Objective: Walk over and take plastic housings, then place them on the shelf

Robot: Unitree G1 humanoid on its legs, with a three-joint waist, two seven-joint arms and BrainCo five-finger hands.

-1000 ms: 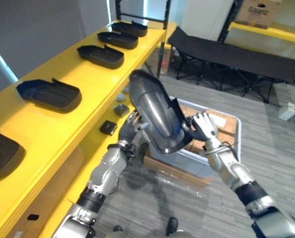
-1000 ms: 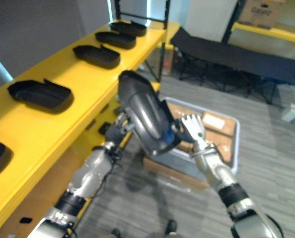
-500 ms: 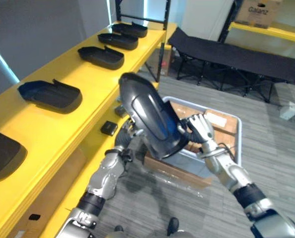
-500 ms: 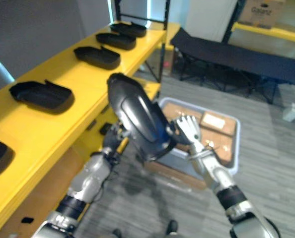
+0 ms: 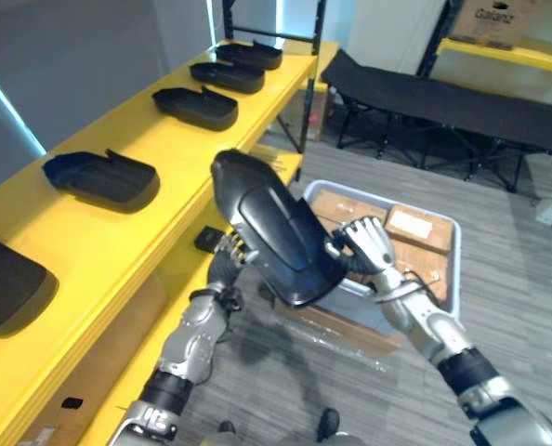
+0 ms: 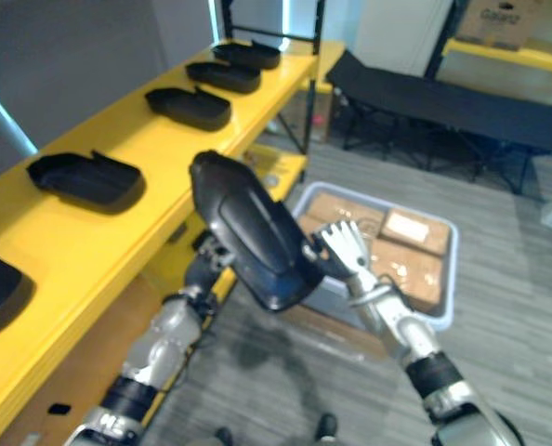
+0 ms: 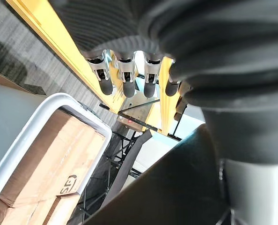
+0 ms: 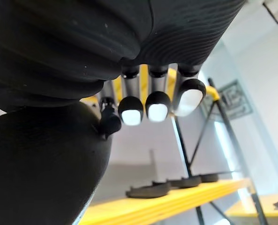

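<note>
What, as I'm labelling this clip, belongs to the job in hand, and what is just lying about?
Job: black plastic housing carried between left hand and right hand; yellow shelf; housings already lying on it.
Lying about: grey bin of brown boxes on the floor; black folding cot; small black part under the shelf.

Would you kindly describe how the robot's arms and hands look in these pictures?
The left arm and the right arm are built of silver-grey jointed segments, each with a black band further down the arm. The left hand and the right hand have silver fingers with dark tips. In the wrist views a dark ribbed cover wraps each hand's back and wrist.
</note>
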